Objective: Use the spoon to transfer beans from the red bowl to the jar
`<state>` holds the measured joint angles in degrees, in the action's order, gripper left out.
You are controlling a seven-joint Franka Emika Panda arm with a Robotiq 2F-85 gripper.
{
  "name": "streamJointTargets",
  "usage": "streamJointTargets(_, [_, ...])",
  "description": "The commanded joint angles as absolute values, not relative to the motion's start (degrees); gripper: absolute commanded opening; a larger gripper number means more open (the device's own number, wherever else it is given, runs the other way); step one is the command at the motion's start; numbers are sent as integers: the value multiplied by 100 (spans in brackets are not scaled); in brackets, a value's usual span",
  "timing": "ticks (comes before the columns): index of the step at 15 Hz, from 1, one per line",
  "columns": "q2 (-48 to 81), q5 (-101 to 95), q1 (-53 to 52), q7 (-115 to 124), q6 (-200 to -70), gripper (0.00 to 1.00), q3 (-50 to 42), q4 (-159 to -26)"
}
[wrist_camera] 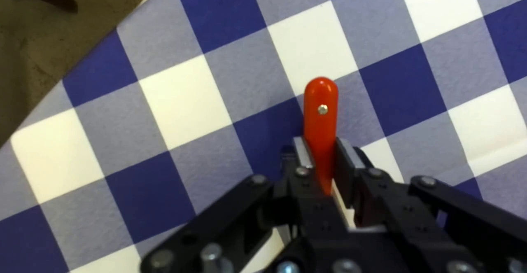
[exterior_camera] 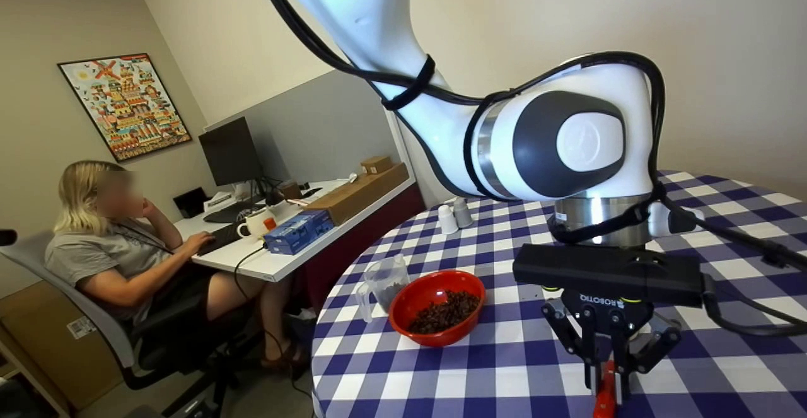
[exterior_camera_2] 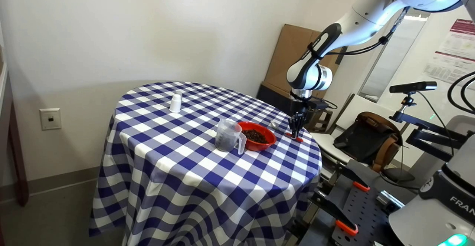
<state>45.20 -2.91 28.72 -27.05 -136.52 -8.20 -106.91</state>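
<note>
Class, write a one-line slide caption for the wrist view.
End effector pinching the red-handled spoon, with a blue-and-white checked tablecloth as backdrop.

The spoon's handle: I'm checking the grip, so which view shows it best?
The wrist view: the handle is large there, the gripper closed on it. In an exterior view the handle runs off the picture's bottom; in an exterior view the handle looks tiny.

On the checkered tablecloth point(exterior_camera_2: 200, 108): red bowl point(exterior_camera: 423, 296), jar point(exterior_camera_2: 225, 137), two shakers point(exterior_camera: 448, 220).

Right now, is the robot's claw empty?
No, the wrist view shows the gripper closed on the handle of the red-handled spoon.
</note>
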Motion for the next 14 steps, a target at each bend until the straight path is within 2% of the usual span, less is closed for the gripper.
streamJointTargets(1, [4800, -475, 2865, -2891, -13603, 6, -858, -10441])
streamJointTargets(2, [4823, -507, 2862, -2894, -13612, 7, -861, -10428])
streamJointTargets(3, [4841, -534, 2861, -2891, -13641, 44, -865, -10426])
streamJointTargets(5, [4834, -577, 2858, -2869, -13658, 50, -870, -10425])
streamJointTargets(11, [4088, 103, 3100, -3110, -13701, 95, -251, -10782])
streamJointTargets(12, [3874, 291, 3109, -3151, -13746, 99, -114, -10871])
streamJointTargets(14, [3373, 689, 3101, -3272, -13878, 100, 164, -11038])
